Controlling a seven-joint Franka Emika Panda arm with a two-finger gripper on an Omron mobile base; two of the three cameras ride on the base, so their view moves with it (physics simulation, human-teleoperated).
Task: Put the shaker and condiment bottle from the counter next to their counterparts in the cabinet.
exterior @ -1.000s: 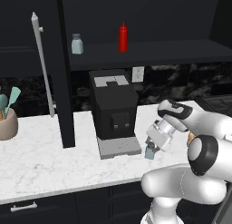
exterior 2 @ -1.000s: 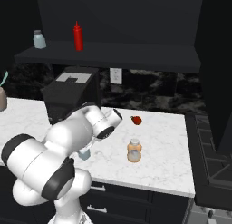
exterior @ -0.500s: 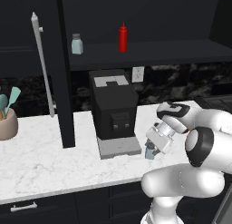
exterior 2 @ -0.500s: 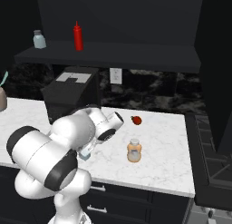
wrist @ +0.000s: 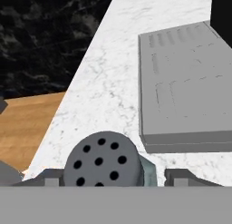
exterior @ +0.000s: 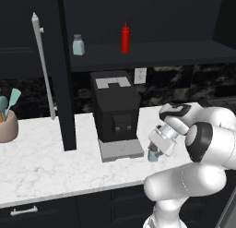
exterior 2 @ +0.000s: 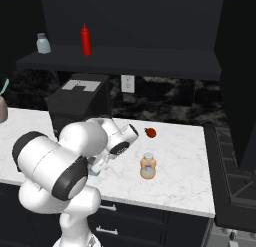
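Gripper [wrist: 115, 178]: low over the front of the counter, pointing down; one finger [wrist: 180, 176] stands on each side of the shaker, close against it, but whether they press on it cannot be told
Shaker [wrist: 102, 160]: upright on the counter between the fingers, its grey perforated cap towards the hand camera; from the left base view it [exterior: 152, 154] sits just off the front right corner of the coffee machine's tray, under the gripper [exterior: 156, 148]
Counter [exterior: 46, 162]: white marble with grey veins, dark drawers below
Condiment bottle [exterior 2: 147, 166]: squat, orange-tan, pale cap, upright on the counter to the right of the arm, well apart from the shaker [exterior 2: 95, 168]
Small red object [exterior 2: 150, 132]: on the counter behind the condiment bottle, nearer the wall; too small to identify
Drip tray [wrist: 186, 82]: flat grey slab with slots, just beside the shaker
Coffee machine [exterior: 115, 109]: black box standing behind its tray, against the back wall
Utensil holder [exterior: 7, 125]: tan pot with teal utensils at the far left of the counter
Cabinet door [exterior: 62, 70]: dark, open edge-on, with a long light-grey bar handle [exterior: 40, 61]
Cabinet shelf [exterior: 161, 49]: dark, above the coffee machine
Second shaker [exterior: 78, 45]: upright on the shelf, left of the squeeze bottle
Red squeeze bottle [exterior: 125, 38]: upright on the shelf, near the second shaker but apart from it
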